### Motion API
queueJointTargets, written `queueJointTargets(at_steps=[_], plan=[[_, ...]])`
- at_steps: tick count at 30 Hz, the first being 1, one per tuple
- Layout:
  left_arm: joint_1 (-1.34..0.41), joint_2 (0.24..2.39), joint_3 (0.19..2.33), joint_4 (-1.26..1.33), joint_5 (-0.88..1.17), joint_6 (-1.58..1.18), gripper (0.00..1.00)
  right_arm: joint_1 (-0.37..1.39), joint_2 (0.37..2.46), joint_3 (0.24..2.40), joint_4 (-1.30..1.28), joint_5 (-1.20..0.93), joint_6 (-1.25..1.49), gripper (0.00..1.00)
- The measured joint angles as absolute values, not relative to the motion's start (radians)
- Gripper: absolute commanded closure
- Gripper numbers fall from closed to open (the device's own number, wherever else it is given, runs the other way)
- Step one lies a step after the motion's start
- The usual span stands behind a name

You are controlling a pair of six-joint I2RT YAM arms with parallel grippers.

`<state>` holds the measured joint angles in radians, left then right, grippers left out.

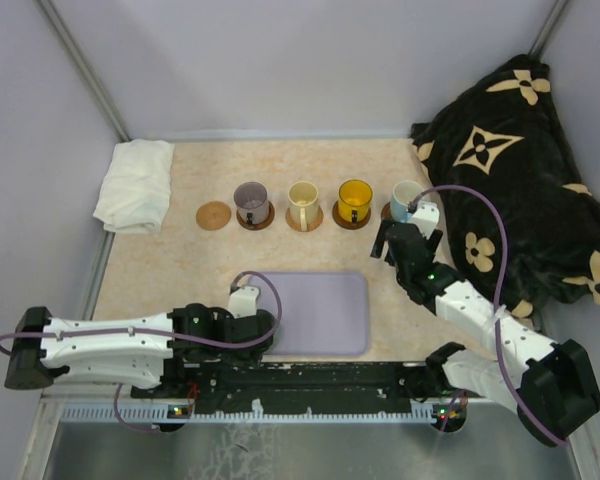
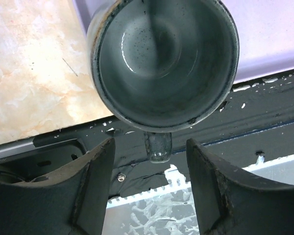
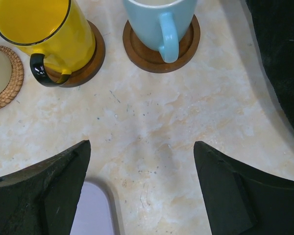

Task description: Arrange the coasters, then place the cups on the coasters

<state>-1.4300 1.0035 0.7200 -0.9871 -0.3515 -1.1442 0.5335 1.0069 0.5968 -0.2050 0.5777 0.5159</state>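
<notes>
A grey-green cup (image 2: 164, 63) stands at the lavender tray's (image 2: 269, 34) near left corner, its handle (image 2: 159, 147) pointing to the near side between my left gripper's (image 2: 151, 142) fingers. Those jaws stand apart, with a gap on each side of the handle. In the top view the left gripper (image 1: 245, 303) hides this cup. Along the back run an empty tan coaster (image 1: 213, 215), then a purple-grey cup (image 1: 251, 201), cream cup (image 1: 303, 203), yellow cup (image 1: 354, 199) and white-and-blue cup (image 1: 405, 198), each on a coaster. My right gripper (image 3: 142, 147) hangs open over bare table, just short of the blue cup (image 3: 159, 19).
A folded white cloth (image 1: 135, 185) lies at the back left. A dark flower-patterned blanket (image 1: 525, 150) fills the right side. The lavender tray (image 1: 330, 315) lies in the near middle, with the black base rail (image 1: 310, 378) just before it.
</notes>
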Motion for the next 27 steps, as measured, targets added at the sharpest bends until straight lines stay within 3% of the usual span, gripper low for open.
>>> queueJointTargets(at_steps=[5,15,27], plan=[[-1.430,1.042,0.720,-0.965,-0.358,-1.144,0.42,0.533,1.007,0.597,-0.206,0.578,0.516,0.14],[-1.431,1.066,0.704,-0.942,-0.355,-1.155,0.74,0.533,0.997,0.596,-0.209,0.579,0.517,0.14],[-1.431,1.064,0.690,-0.920,-0.327,-1.164,0.98,0.533,0.996,0.596,-0.209,0.579,0.519,0.14]])
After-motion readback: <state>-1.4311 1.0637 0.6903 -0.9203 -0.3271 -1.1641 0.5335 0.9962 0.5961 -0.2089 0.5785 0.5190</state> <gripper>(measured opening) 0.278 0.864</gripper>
